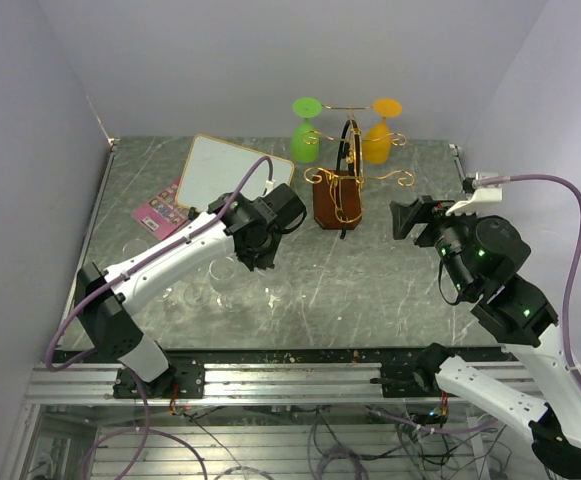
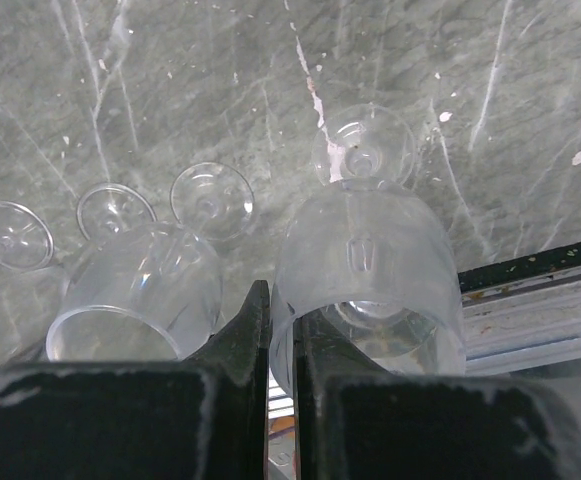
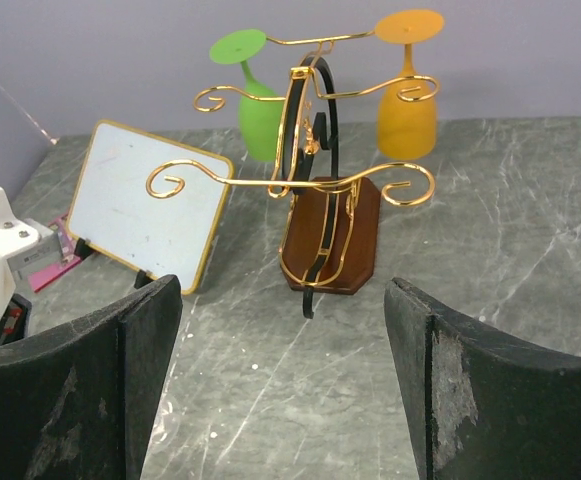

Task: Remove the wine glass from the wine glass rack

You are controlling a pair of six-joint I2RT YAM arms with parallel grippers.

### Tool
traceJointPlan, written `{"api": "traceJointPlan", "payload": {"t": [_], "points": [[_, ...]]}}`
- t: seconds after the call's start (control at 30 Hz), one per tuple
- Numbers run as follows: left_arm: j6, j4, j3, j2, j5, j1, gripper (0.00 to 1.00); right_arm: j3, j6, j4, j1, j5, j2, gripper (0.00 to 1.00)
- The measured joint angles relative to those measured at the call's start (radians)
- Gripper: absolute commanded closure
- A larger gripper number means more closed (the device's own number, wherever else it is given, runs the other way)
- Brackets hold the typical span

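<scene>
With the right gripper spread and the left gripper apparently pinching a clear glass, grasp the light, rigid, slick orange wine glass by its bowl.

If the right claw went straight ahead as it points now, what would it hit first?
Probably the wine glass rack: its lower gold arms and wooden base sit centred ahead of the open right claw, across bare table. The green glass and orange glass hang higher, farther back; depth is unclear.
</scene>
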Motion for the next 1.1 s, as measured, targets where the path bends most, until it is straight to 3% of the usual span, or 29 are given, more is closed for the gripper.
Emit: {"api": "traceJointPlan", "payload": {"t": [0.83, 1.1], "points": [[0.011, -0.012, -0.085, 0.0, -0.026, 0.0, 0.92, -0.011, -0.017, 0.0, 0.0, 0.014, 0.009, 0.18], [0.012, -0.011, -0.09, 0.0, -0.025, 0.0, 0.78, -0.011, -0.017, 0.0, 0.0, 0.014, 0.009, 0.18]]}}
